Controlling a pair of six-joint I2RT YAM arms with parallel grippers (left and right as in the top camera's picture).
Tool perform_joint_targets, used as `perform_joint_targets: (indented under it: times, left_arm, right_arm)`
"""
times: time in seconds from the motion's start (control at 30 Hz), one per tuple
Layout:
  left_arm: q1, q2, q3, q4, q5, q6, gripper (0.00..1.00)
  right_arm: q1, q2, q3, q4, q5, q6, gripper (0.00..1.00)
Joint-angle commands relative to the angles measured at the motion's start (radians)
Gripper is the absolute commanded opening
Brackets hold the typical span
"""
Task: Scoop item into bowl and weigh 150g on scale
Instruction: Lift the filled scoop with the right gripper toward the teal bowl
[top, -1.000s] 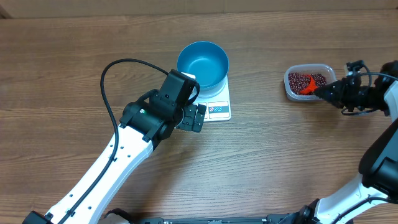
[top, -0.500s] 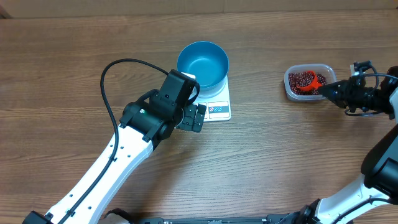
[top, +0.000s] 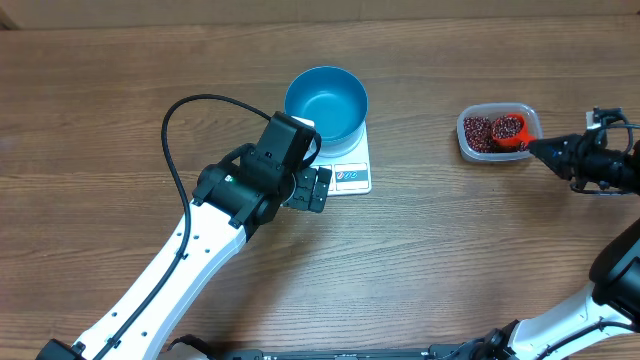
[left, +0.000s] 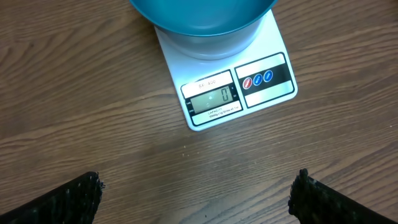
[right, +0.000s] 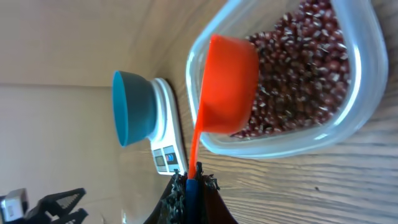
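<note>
The blue bowl (top: 326, 100) stands empty on the white scale (top: 350, 178), whose display (left: 211, 99) reads zero. My left gripper (top: 318, 188) hovers open over the wood just in front of the scale, its fingers (left: 74, 199) wide apart with nothing between them. At the right, the dark red beans (right: 298, 74) lie in a clear tub (top: 470, 145). My right gripper (right: 193, 180) is shut on the blue-tipped handle of the red scoop (right: 227, 84). The scoop's cup (top: 510, 130) sits at the tub's right end with dark beans showing in it.
A black cable (top: 185, 130) loops above the left arm. The right arm (top: 610, 165) reaches in from the right edge of the wooden table (top: 120, 80). The bowl (right: 130, 106) and scale (right: 166, 149) lie far left of the tub.
My right gripper has drawn back to the right, pulling the scoop from the tub's middle to its right end, cup turned upward. The left arm has not moved.
</note>
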Motion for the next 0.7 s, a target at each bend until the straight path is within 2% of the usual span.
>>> perform_joint_targets:
  times: [0.0, 0.43, 0.67]
  left_arm:
    - [0.0, -0.007, -0.007, 0.002, 0.002, 0.015, 1.0]
    - [0.0, -0.007, -0.007, 0.002, 0.002, 0.015, 1.0]
    - [0.0, -0.007, -0.007, 0.002, 0.002, 0.015, 1.0]
  right_arm:
    - [-0.006, 0.0, -0.006, -0.005, -0.084, -0.025, 0.04]
    - [-0.006, 0.0, -0.006, -0.044, -0.088, -0.026, 0.04]
    - [-0.006, 0.0, -0.006, -0.093, -0.193, -0.074, 0.04]
